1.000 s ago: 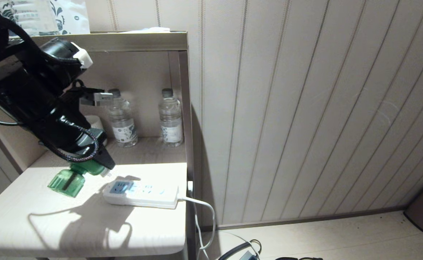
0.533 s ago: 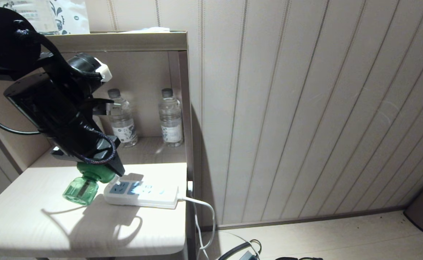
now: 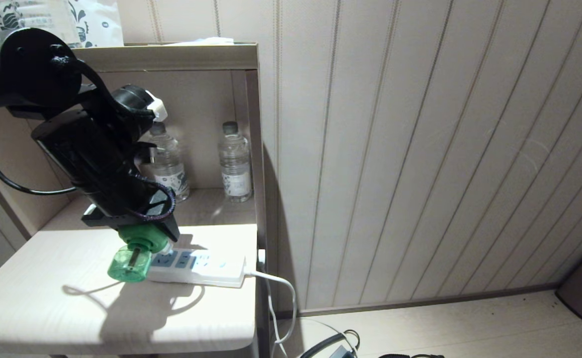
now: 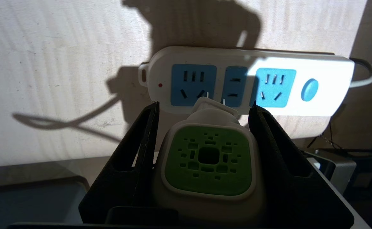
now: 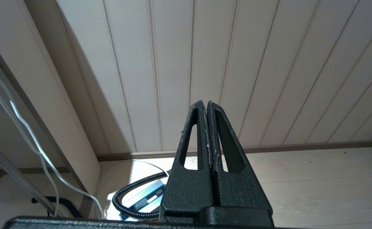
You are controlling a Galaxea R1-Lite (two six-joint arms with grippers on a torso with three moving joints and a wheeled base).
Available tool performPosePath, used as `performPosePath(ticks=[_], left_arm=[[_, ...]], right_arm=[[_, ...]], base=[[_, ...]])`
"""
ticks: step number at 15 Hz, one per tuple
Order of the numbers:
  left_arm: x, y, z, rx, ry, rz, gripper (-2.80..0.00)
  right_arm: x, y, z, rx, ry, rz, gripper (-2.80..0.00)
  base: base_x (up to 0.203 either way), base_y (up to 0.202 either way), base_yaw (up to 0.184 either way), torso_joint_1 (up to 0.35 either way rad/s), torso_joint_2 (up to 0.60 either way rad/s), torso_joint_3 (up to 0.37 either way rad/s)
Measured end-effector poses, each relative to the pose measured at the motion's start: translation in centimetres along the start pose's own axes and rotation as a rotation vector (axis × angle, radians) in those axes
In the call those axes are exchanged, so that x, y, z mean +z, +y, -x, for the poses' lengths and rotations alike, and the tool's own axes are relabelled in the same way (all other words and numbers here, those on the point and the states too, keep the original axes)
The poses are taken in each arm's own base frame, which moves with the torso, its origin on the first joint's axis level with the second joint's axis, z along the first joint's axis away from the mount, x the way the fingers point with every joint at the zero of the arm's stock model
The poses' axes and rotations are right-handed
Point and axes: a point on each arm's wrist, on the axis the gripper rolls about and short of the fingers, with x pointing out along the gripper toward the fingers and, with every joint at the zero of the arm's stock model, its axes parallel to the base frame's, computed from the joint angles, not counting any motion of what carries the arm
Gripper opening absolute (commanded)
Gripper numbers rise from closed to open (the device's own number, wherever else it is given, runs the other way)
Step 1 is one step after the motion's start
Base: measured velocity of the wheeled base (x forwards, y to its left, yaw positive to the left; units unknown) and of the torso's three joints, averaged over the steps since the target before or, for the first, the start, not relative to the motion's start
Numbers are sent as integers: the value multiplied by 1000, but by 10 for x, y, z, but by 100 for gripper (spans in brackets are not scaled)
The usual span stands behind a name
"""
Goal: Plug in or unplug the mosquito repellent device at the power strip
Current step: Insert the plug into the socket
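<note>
Left wrist view: left gripper point(image 4: 204, 109) clamped on mosquito repellent device point(image 4: 208, 159), prongs just above power strip point(image 4: 319, 71), unplugged. Right gripper point(image 5: 206, 106) pressed closed, parked near floor.

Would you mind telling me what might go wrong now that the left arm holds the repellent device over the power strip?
1. The prongs hang between two socket blocks of the power strip, so they may miss the slots.
2. The strip lies loose on the table; pressing could slide or tip it.
3. The left gripper holds the repellent device only by its sides, so it may twist.
</note>
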Motion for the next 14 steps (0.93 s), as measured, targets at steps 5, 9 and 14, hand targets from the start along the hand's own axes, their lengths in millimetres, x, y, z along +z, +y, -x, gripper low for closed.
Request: performPosePath(ticks=[5, 9, 14], left_arm=[[0, 1, -3, 61, 1, 47, -280], [0, 1, -4, 78, 6, 69, -280], [3, -2, -11, 89, 8, 95, -280]], right_arm=[[0, 0, 0, 0, 0, 0, -280], [0, 0, 0, 0, 0, 0, -280], [0, 0, 0, 0, 0, 0, -280]], base=[[0, 0, 0, 0, 0, 0], [0, 0, 0, 0, 0, 0], [0, 0, 0, 0, 0, 0]])
